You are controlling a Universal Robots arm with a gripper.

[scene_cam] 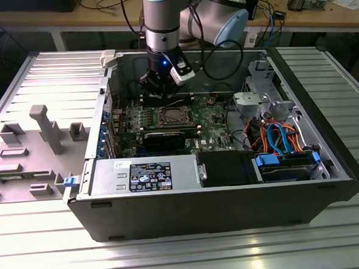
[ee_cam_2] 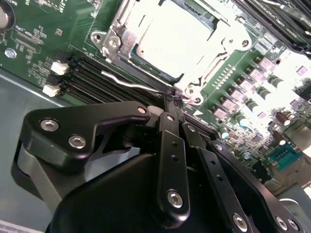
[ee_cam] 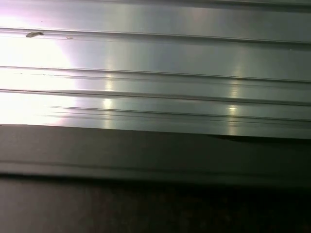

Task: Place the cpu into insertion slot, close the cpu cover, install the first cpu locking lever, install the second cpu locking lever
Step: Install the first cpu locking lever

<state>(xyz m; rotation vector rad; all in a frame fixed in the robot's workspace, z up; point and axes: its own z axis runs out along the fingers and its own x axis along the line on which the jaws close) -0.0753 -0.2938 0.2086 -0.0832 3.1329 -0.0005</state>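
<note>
Ribbed aluminium worktop carries open computer case. Second wrist view: jaws pressed together, tips at thin wire locking lever beside insertion slot — cpu, silvery, seated under cpu cover. Exterior view: arm vertical, gripper above green motherboard.

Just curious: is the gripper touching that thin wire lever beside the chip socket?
Touching. In the second wrist view the gripper tips meet the lever end with no gap.

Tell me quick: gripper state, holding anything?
Gripper: shut on the thin wire lever beside the socket.
</note>
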